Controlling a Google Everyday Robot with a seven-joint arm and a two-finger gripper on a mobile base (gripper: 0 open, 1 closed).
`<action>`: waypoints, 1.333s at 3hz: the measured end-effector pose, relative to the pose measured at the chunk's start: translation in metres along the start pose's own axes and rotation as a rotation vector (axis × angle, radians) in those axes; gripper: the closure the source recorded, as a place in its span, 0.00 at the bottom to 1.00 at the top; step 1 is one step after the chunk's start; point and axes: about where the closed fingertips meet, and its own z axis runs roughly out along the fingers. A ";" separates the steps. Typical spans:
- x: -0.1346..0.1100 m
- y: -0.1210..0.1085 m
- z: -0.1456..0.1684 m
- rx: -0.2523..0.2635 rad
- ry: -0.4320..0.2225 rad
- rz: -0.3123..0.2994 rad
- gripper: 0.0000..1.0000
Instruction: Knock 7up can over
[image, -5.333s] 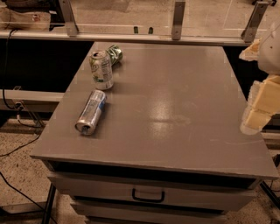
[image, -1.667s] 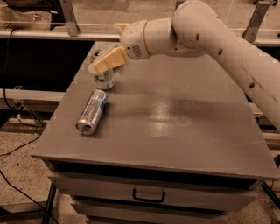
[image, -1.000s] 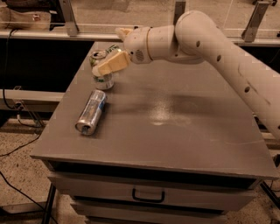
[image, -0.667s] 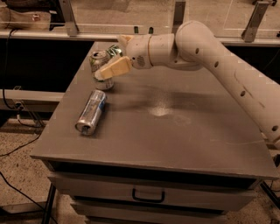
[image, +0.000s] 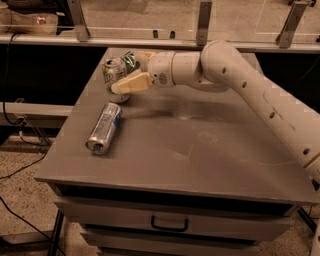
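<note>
The 7up can (image: 113, 76), pale silver with green markings and a silver top, stands near the back left of the grey table (image: 200, 150). It looks upright or only slightly tilted. My gripper (image: 132, 84) is at the end of the white arm, which reaches in from the right. It is low over the table and close to the can's right front side, hiding part of its lower body.
A darker green, misshapen can (image: 131, 61) sits just behind the 7up can, partly hidden by the arm. A slim silver-and-blue can (image: 104, 128) lies on its side at the front left. A drawer handle (image: 169, 224) shows below the table's front edge.
The arm swung in from the right edge to the back left. Over the last second the gripper dropped lower and stayed close to the 7up can's side. The can still stands.
</note>
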 end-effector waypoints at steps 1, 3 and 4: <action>0.006 0.000 0.007 -0.013 -0.025 0.017 0.14; 0.008 0.005 0.028 -0.054 -0.065 0.006 0.17; 0.014 0.008 0.035 -0.063 -0.072 0.006 0.17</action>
